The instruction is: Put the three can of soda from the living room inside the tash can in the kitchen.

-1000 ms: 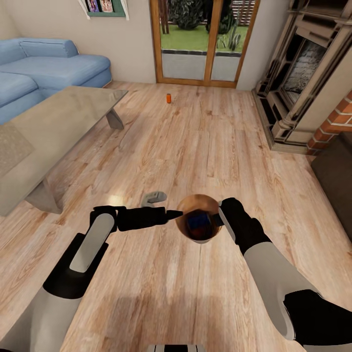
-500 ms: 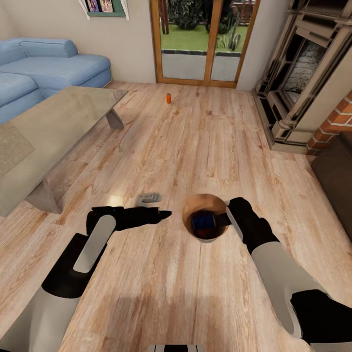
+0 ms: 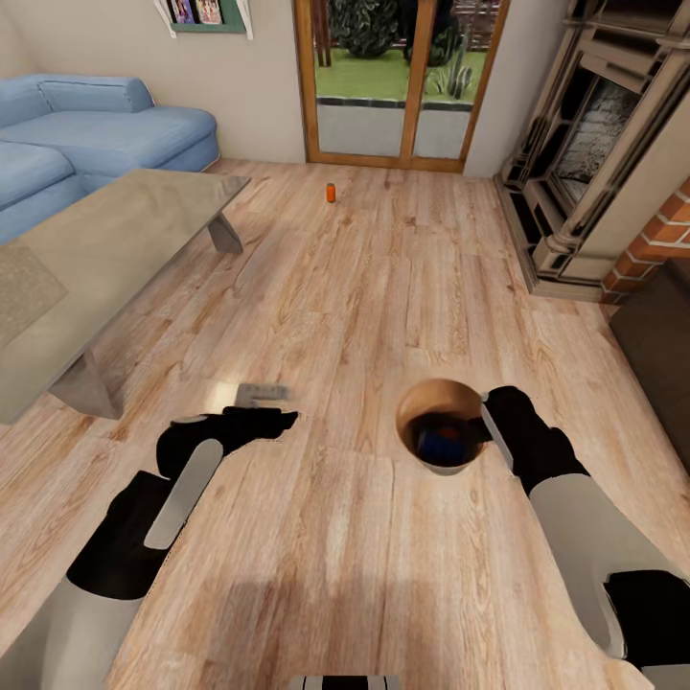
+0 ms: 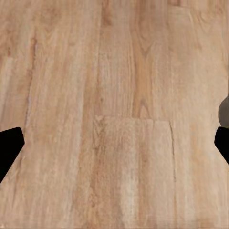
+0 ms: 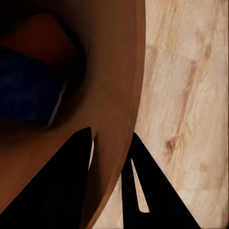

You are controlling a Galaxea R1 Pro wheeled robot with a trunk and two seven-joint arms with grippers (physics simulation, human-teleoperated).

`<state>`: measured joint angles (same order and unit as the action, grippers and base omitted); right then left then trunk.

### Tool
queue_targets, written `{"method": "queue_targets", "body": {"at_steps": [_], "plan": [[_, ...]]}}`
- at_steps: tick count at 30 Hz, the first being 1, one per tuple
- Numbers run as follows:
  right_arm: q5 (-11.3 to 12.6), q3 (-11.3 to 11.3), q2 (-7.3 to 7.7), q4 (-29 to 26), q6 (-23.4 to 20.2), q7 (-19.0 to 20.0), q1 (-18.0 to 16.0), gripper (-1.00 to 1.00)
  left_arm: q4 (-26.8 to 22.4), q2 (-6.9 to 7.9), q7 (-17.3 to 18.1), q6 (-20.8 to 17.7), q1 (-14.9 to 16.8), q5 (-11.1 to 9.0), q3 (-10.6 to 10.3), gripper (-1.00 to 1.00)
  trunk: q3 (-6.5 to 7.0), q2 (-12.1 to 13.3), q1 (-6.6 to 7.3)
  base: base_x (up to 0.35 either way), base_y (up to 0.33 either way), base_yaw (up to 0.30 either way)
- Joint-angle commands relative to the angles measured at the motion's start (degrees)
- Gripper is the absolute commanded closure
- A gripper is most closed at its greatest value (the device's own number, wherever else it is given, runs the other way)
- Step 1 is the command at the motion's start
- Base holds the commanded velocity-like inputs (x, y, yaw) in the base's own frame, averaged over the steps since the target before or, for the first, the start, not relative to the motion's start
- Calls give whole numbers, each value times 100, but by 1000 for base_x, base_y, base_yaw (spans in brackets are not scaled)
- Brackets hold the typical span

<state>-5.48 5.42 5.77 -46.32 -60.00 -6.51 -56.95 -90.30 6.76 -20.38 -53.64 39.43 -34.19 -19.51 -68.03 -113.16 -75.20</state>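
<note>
On the plank floor, head view: right gripper (image 3: 487, 428) pinches the rim of the trash can (image 3: 443, 437), blue soda can (image 3: 442, 442) inside; bin has shifted rightward vs. a sec ago, left gripper (image 3: 285, 418) pulled back, so drop-off looks done. Orange can (image 3: 331, 193) waits near the glass doors (image 3: 401, 77).
L wrist: fingertips wide apart, bare floor (image 4: 114, 114).
R wrist: fingers (image 5: 76, 157) straddle bin wall.

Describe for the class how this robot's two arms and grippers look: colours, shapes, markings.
Both arms have smooth white-grey shells with black joints and wrists. The black left gripper ends in tapered fingers; the black right gripper has pointed black fingers. No cables or markings show.
</note>
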Motion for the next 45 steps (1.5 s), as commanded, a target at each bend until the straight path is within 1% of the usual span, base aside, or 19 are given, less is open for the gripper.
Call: {"method": "queue_targets", "body": {"at_steps": [1, 2, 3, 5, 6, 10, 11, 15, 16, 18, 21, 22, 23, 24, 26, 28, 32, 38, 45], "plan": [[134, -118, 38, -18, 0, 37, 12, 100, 23, 32, -225, 150, -38, 135, -5, -100, 0, 0, 0, 0, 0, 0], [134, -166, 54, -30, 0, 38, 27, 100, 40, 43, -314, 219, -68, 222, -9, -100, 0, 0, 0, 0, 0, 0], [138, -242, 96, -50, 0, 45, 73, 100, 83, 58, -442, 353, -135, 404, -19, -100, 0, 0, 0, 0, 0, 0], [140, -290, 141, -75, 0, 71, 118, 100, 124, 66, -521, 501, -203, 564, -24, -100, 0, 0, 0, 0, 0, 0], [137, -343, 194, -169, 0, 154, 235, 100, 241, 79, -603, 862, -349, 748, -31, -100, 0, 0, 0, 0, 0, 0], [135, -423, 250, -292, 0, 238, 500, 100, 487, 86, -637, 1376, -520, 834, -33, -100, 0, 0, 0, 0, 0, 0], [135, -523, 266, -342, 0, 250, 592, 100, 620, 87, -646, 1603, -572, 850, -40, -100, 0, 0, 0, 0, 0, 0], [131, -741, 284, -506, 44, 252, 833, 100, 919, 88, -669, 2087, -633, 871, -53, -100, 0, 0, 0, 0, 0, 0], [127, -915, 291, -691, 362, 235, 1093, 100, 1145, 85, -686, 2405, -716, 880, -60, -100, 0, 0, 0, 0, 0, 0], [130, -1093, 289, -849, 757, 254, 1397, 100, 1383, 83, -692, 2726, -837, 885, -65, -100, 0, 0, 0, 0, 0, 0], [139, -1237, 281, -951, 1289, 270, 1765, 100, 1690, 86, -698, 3142, -960, 892, -68, -100, 0, 0, 0, 0, 0, 0], [146, -1294, 260, -1011, 1807, 303, 2079, 100, 1991, 88, -690, 3643, -1189, 918, -72, -100, 0, 0, 0, 0, 0, 0], [147, -1302, 256, -1018, 1946, 320, 2157, 100, 2045, 88, -684, 3799, -1258, 959, -74, -100, 0, 0, 0, 0, 0, 0], [148, -1308, 253, -1024, 2090, 337, 2240, 100, 2090, 88, -679, 3948, -1329, 1024, -75, -100, 0, 0, 0, 0, 0, 0], [147, -1325, 240, -1037, 2724, 375, 2579, 100, 2232, 65, -668, 4380, -1561, 1422, -77, -100, 0, 0, 0, 0, 0, 0], [152, -1333, 234, -1028, 3166, 389, 2796, 100, 2313, 51, -664, 4542, -1668, 1699, -78, -100, 0, 0, 0, 0, 0, 0], [154, -1339, 228, -999, 3571, 391, 2984, 100, 2485, 36, -655, 4667, -1800, 1905, -77, -100, 0, 0, 0, 0, 0, 0], [159, -1400, 253, -982, 3733, 398, 3127, 100, 2638, 24, -651, 4720, -1851, 1970, -74, -100, 0, 0, 0, 0, 0, 0], [158, -1924, 227, -825, 4247, 440, 3245, 100, 2867, 19, -643, 4740, -1867, 1963, -64, -100, 5, 0, 0, 0, 0, 0]]}}
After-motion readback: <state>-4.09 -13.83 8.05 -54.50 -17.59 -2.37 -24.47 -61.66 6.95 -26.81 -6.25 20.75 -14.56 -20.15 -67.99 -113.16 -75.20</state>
